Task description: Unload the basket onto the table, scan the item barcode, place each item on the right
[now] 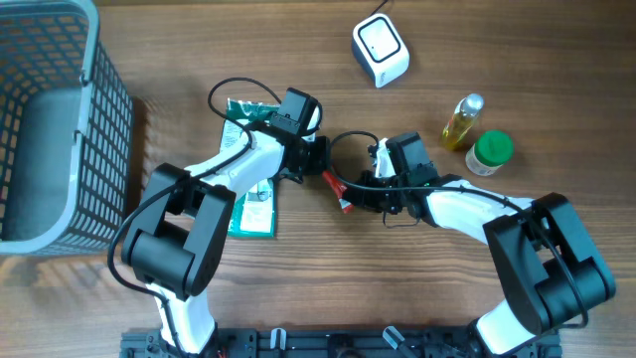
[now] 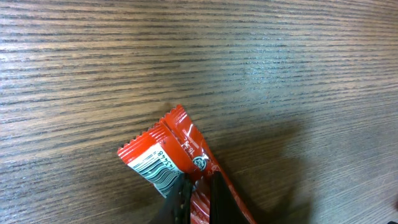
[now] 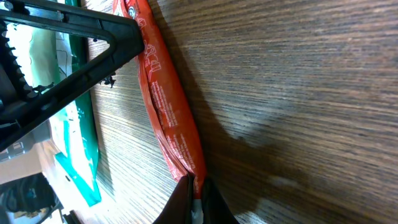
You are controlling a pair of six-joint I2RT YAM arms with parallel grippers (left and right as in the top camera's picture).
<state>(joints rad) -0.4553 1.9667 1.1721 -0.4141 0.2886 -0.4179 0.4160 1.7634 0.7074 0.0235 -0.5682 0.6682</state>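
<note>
**Two grippers pinch one red wrapped bar (image 1: pixel 336 191) over the middle of the table (image 1: pixel 527 70).**
A grey wire basket (image 1: pixel 109 119) stands at the left edge, and a green packet (image 1: pixel 260 211) lies flat beside it under the left arm. The left gripper (image 1: pixel 320 171) is clenched on one end of the bar, with the barcode (image 2: pixel 158 171) showing just past its fingers. The right gripper (image 1: pixel 360 194) is clamped on the other end. A white scanner (image 1: pixel 381 48) sits near the far edge. A yellow bottle (image 1: pixel 461 121) and a green-lidded jar (image 1: pixel 490 151) stand close together toward the right.

red wrapper (image 2: pixel 180 155) | barcode (image 2: pixel 155 171) on white end, digits too blurred | white side print: unreadable
</note>
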